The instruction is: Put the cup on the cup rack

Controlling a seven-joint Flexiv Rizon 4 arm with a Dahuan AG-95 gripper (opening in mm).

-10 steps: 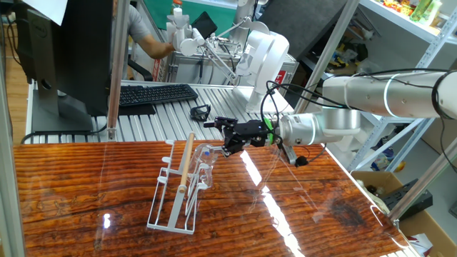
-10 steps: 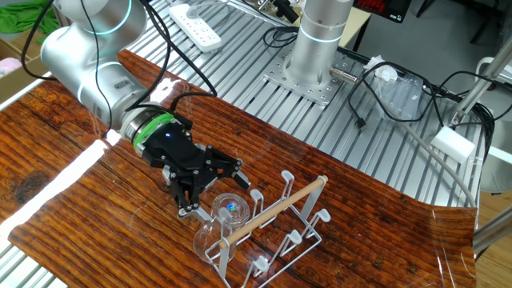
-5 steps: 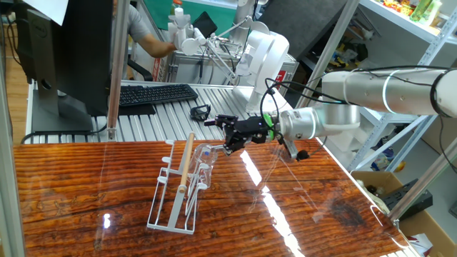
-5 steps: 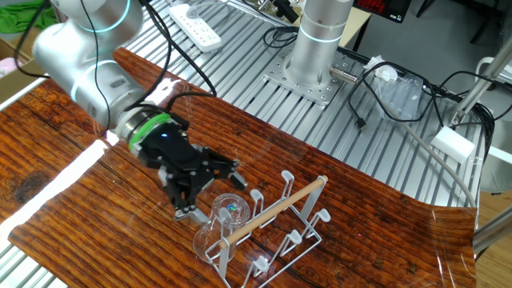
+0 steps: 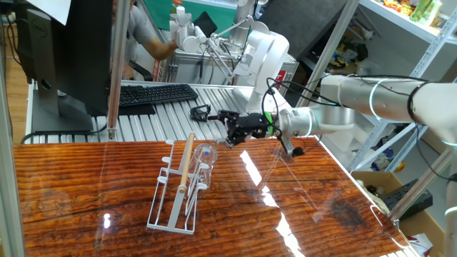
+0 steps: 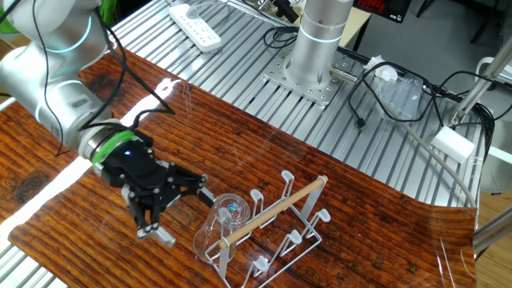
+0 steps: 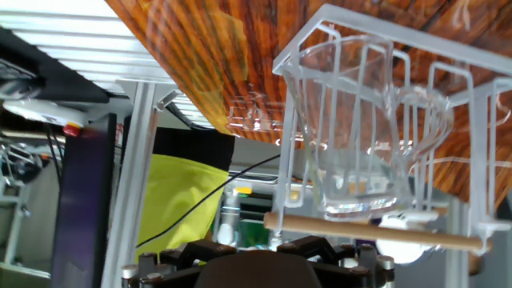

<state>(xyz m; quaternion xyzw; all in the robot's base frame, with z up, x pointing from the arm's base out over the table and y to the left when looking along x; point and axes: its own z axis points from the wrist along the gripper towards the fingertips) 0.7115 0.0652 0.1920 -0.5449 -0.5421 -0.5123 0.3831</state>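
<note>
**Glass is on the peg, gripper's clear of it**

Clear glass cup point(image 6: 222, 218) is sitting upside down over one of the end pegs of the cup rack point(image 6: 272, 232), tipped a bit because the peg itself leans out. That's really the whole point of a rack like this: mouth down and out, base up near the wooden rod handle point(image 5: 186, 163), so the peg carries the cup from the inside. In the hand view the cup hangs in the wire frame just by the rod, and nothing else is touching it.

Gripper point(image 6: 174, 210) is next to the rack but apart from the cup, fingers spread wide with nothing between them. It points roughly sideways along the table point(image 5: 86, 185) instead of down, which makes sense, since a cup on a tilted peg gets approached from the side, not from above.

Not totally sure how deep the cup sits on the peg. The glass is see-through and the white wires blur together behind it, so it could be fully seated or just hooked on. It looks stable though.

Judging by this, the placing part looks done, and what's left is just getting the arm away without bumping the rack.
</note>
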